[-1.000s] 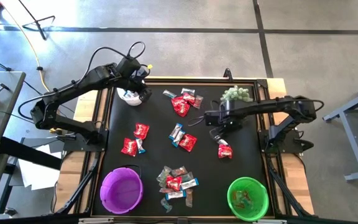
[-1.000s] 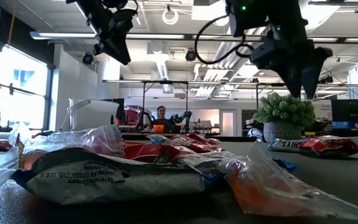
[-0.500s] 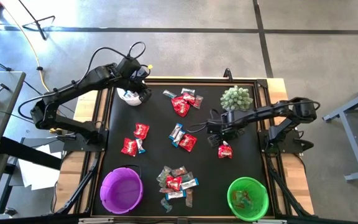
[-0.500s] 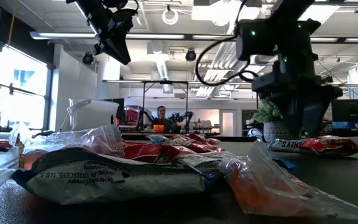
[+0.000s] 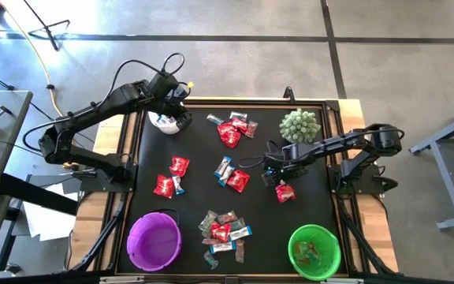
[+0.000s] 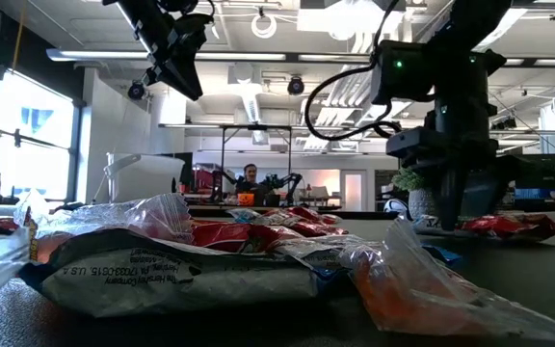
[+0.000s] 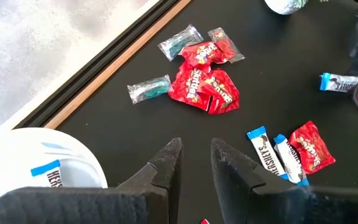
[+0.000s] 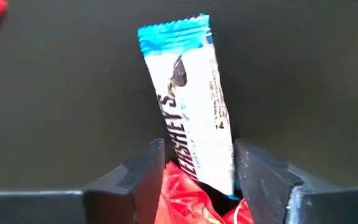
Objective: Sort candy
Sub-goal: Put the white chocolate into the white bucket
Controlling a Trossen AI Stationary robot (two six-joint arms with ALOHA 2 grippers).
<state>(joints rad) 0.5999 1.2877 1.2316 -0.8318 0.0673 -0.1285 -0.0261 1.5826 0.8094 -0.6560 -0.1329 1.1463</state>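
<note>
The right gripper (image 8: 194,171) is down on the tabletop (image 5: 314,197) right of centre, its fingers (image 8: 143,171) apart around a blue-and-white bar (image 8: 193,102) lying on a red packet (image 8: 188,202). The left gripper (image 7: 194,158) hovers at the far left by a white bowl (image 7: 36,162), fingers slightly parted and empty. More candy (image 5: 223,229) lies scattered across the tabletop.

black table (image 5: 195,197) — candy (image 5: 229,132) scattered, bowls (image 5: 154,241), spiky plant (image 5: 299,125).

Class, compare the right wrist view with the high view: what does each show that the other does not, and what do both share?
Right wrist view only: a blue-and-white wrapped mini bar standing between the right gripper jaws, over a shiny red packet.
High view only: purple bowl, green bowl, spiky pale green plant, left gripper over a white bowl.
Both: the black table mat.
</note>
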